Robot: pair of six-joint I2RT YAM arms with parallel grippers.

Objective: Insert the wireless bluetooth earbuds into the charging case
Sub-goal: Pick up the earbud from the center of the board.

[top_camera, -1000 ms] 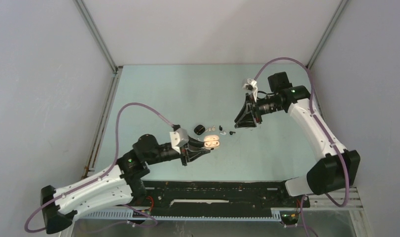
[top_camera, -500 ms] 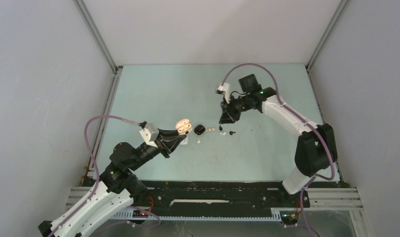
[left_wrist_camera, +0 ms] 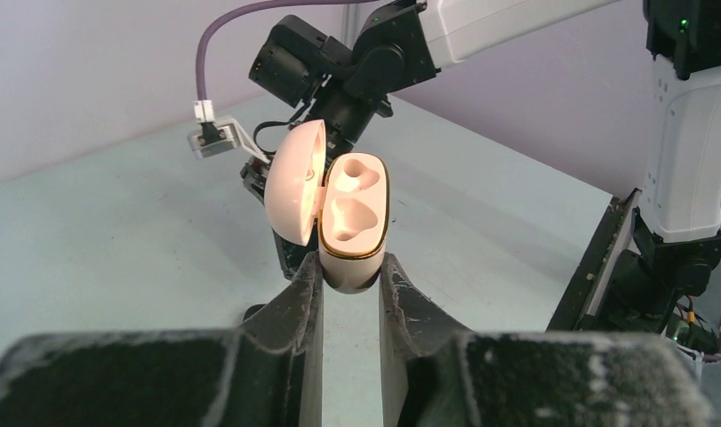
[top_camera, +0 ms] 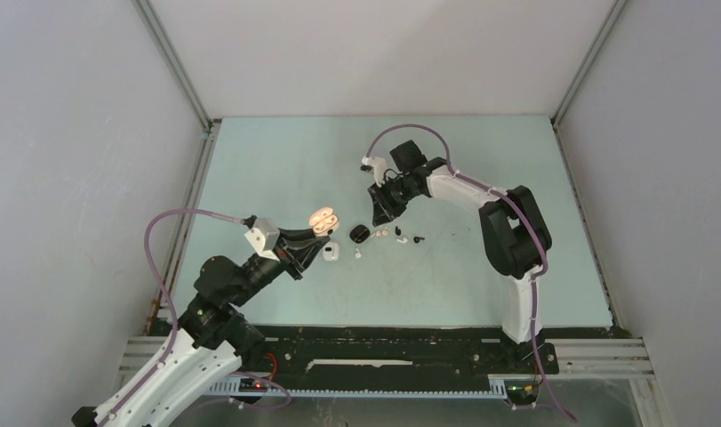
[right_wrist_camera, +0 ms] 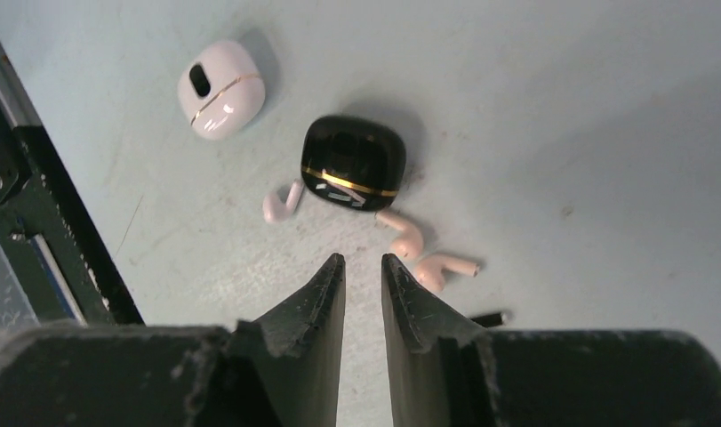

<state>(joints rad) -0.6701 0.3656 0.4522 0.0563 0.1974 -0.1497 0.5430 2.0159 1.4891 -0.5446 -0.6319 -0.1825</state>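
Note:
My left gripper (left_wrist_camera: 350,267) is shut on the bottom of a beige charging case (left_wrist_camera: 355,222). The case is held upright, its lid swung open to the left and both wells empty. From above, this case (top_camera: 322,219) hangs left of the scattered pieces. My right gripper (right_wrist_camera: 363,260) hovers over the table with a narrow gap between its jaws and nothing in it. Two beige earbuds (right_wrist_camera: 441,267) lie just right of its tips. A white earbud (right_wrist_camera: 281,203) lies to the left, and a black stem (right_wrist_camera: 490,318) pokes out beside the right finger.
A shut black case (right_wrist_camera: 352,165) with a gold band lies just ahead of the right gripper, and a shut white case (right_wrist_camera: 220,89) lies further left. In the top view the white case (top_camera: 331,253) sits under the left gripper. The black rail (top_camera: 383,342) runs along the near edge.
The right arm has swung left and now sits above the earbuds, its jaws narrower. The left arm has drawn the open beige case to the left and away from the pile.

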